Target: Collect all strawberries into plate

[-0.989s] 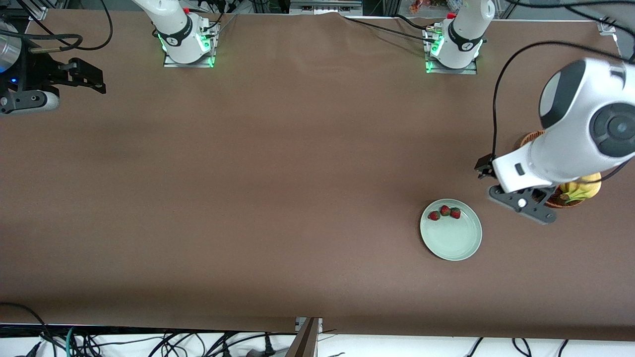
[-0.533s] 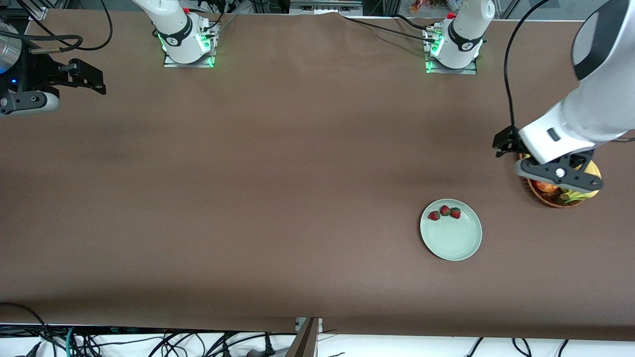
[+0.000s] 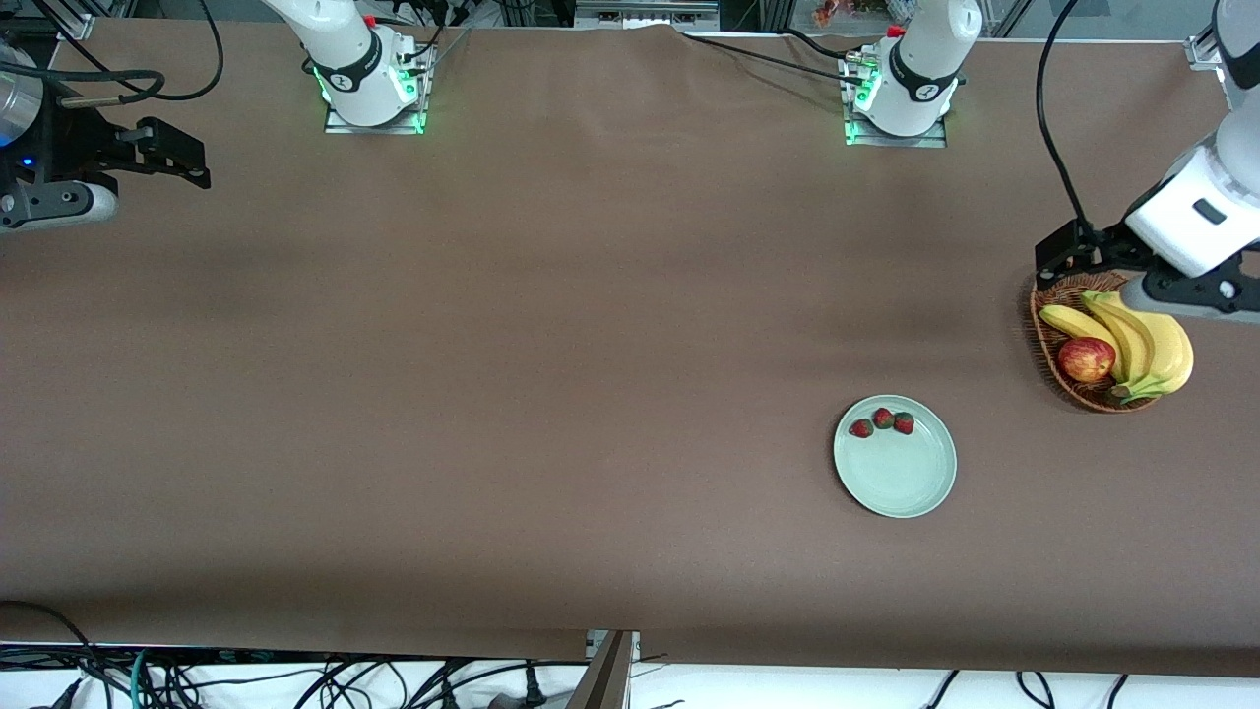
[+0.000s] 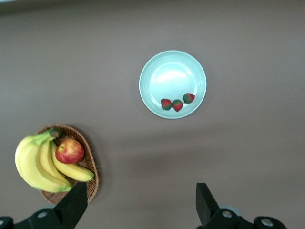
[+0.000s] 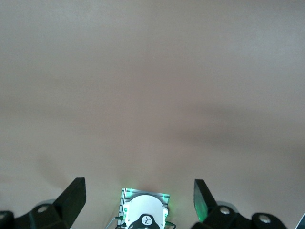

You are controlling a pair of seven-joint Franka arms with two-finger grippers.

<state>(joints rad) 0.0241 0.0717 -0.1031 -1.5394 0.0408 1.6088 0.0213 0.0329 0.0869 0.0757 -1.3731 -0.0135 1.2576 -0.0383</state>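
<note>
Three strawberries (image 3: pixel 883 421) lie in a row on the pale green plate (image 3: pixel 901 481), along its rim on the robots' side. The left wrist view shows the same strawberries (image 4: pixel 177 104) on the plate (image 4: pixel 171 74). My left gripper (image 4: pixel 140 210) is open and empty. It hangs high over the table at the basket's rim, well away from the plate, and shows at the edge of the front view (image 3: pixel 1193 293). My right gripper (image 5: pixel 138 202) is open and empty, and waits above the right arm's end of the table (image 3: pixel 59 197).
A brown wicker basket (image 3: pixel 1045 340) stands at the left arm's end, farther from the front camera than the plate. It holds bananas (image 3: pixel 1147 340) and a red apple (image 3: pixel 1086 358). The right arm's base (image 5: pixel 145 214) shows below the right gripper.
The left arm has risen and swung away from the plate toward the left arm's end, uncovering the basket with its bananas and apple. The right arm and the strawberries have not moved.
</note>
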